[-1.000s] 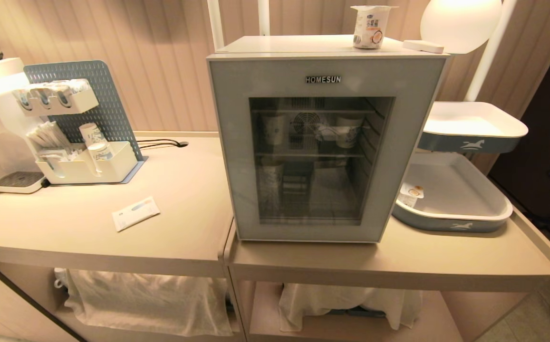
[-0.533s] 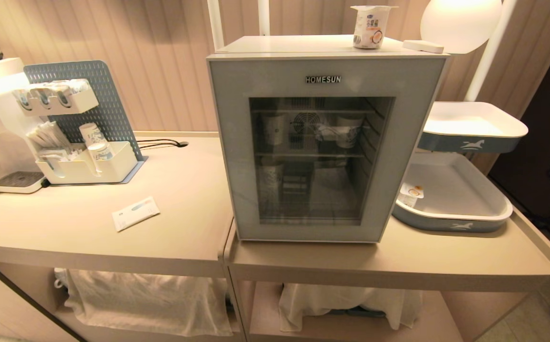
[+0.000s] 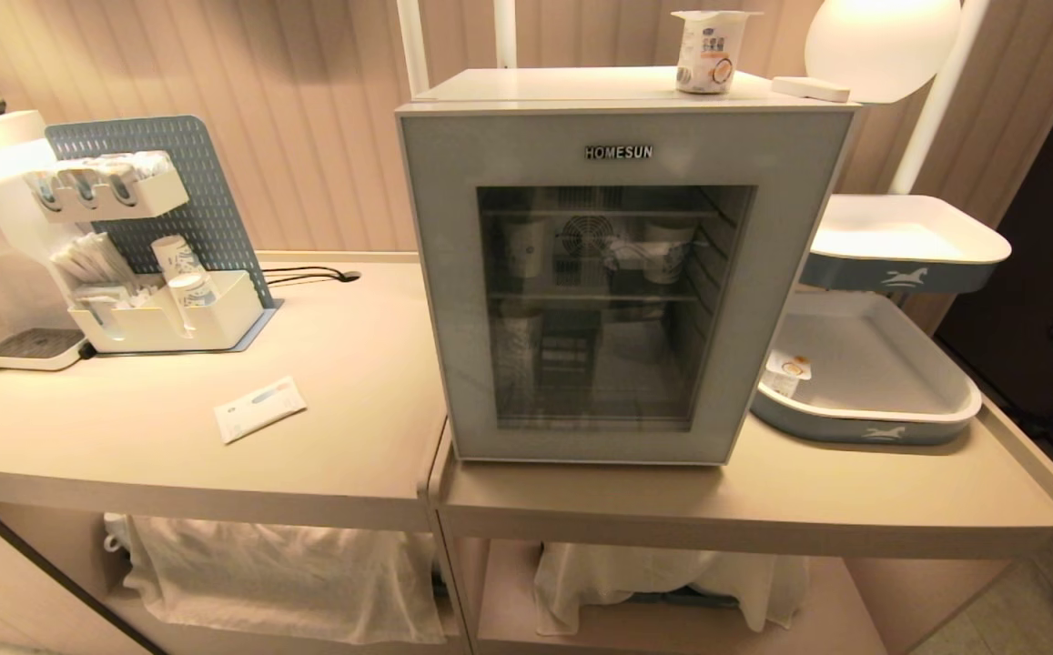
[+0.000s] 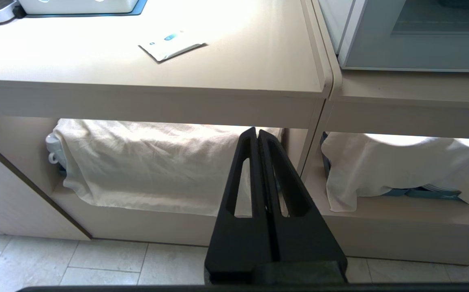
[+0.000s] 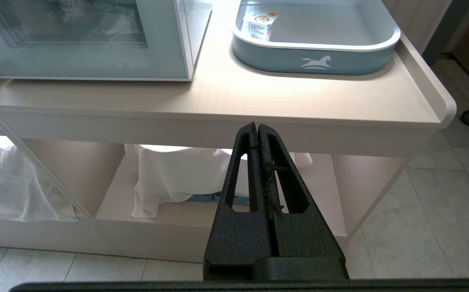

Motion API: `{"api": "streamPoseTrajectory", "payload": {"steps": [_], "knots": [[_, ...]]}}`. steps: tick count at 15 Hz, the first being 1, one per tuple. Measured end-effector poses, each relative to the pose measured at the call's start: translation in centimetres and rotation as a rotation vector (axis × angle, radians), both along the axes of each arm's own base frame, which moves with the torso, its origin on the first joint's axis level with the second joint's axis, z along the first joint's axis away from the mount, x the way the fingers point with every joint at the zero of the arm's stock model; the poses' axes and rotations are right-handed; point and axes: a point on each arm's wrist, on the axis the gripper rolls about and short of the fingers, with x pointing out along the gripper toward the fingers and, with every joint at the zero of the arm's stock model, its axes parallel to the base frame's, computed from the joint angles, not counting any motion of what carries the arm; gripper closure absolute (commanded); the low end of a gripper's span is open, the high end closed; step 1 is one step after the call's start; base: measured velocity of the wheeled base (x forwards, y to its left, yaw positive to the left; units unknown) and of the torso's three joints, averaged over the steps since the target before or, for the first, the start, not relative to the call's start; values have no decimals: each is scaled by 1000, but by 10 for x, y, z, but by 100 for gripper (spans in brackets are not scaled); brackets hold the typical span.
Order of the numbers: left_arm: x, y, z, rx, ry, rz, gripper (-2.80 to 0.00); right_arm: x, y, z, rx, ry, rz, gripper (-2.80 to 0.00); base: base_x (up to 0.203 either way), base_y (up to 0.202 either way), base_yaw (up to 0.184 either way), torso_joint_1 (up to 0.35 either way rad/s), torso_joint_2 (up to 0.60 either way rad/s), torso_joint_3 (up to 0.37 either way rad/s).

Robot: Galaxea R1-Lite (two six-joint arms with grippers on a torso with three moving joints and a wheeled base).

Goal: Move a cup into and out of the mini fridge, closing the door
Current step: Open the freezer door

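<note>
A white boxy mini fridge (image 3: 622, 264) marked "HOMESUN" stands on a beige counter (image 3: 763, 496), and its grey-blue framed door (image 3: 608, 282) with the large glass window is closed flush against the body. Through the glass, taller paper cups with blue print (image 3: 667, 250) stand on the upper wire shelf in front of a rear fan. A small white yogurt-style cup (image 3: 710, 50) with coloured prints and a flat foil lid stands upright on top of the fridge, near its front edge, right of the middle, just beside a flat white pad (image 3: 810, 88). A second tub of the same kind (image 3: 788, 373) sits in the left corner of a grey-blue tray with a white rim (image 3: 863, 428), to the right of the fridge. On the left counter lie a white sachet (image 3: 259, 408) and a white organiser with a blue pegboard (image 3: 157, 236). The left gripper (image 4: 257, 132) hangs low in front of the counter edge, its black fingers pressed together on nothing. The right gripper (image 5: 256, 125) hangs likewise below the fridge's counter, fingers pressed together and empty. White cloths (image 4: 145, 162) drape the lower shelves.
</note>
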Motion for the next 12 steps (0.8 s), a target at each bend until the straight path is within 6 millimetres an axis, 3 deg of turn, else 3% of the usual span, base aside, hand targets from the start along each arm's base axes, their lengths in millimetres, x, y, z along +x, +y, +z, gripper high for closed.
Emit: {"api": "streamPoseTrajectory", "payload": {"steps": [7, 12], "knots": [[-2, 0, 4, 14, -3, 10, 0, 0, 0, 0, -1, 1, 0, 0, 0, 0, 0, 0, 0, 0], [-22, 2, 65, 10, -60, 79, 0, 0, 0, 0, -1, 1, 1, 0, 0, 0, 0, 0, 0, 0]]}}
